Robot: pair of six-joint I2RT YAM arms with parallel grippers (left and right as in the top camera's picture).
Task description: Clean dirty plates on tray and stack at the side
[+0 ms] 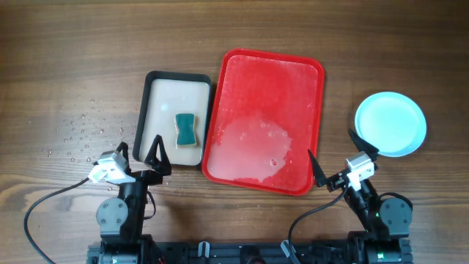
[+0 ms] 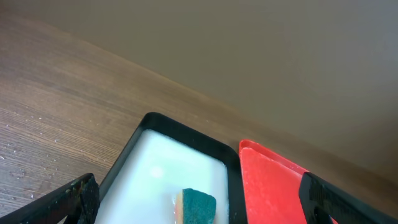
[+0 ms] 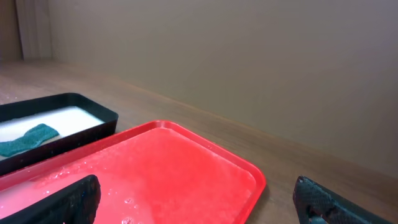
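Observation:
The red tray (image 1: 265,121) lies in the middle of the table, wet with foam and water and holding no plates. It also shows in the left wrist view (image 2: 267,186) and the right wrist view (image 3: 155,168). A pale blue plate (image 1: 390,123) rests on the table to the right of the tray; I cannot tell whether others lie under it. My left gripper (image 1: 142,155) is open and empty at the near end of the small tray. My right gripper (image 1: 334,155) is open and empty between the red tray's near right corner and the plate.
A black-rimmed tray (image 1: 176,117) with pale liquid sits left of the red tray and holds a teal sponge (image 1: 186,129), also seen in the left wrist view (image 2: 198,207). Water droplets (image 1: 84,132) dot the wood at the left.

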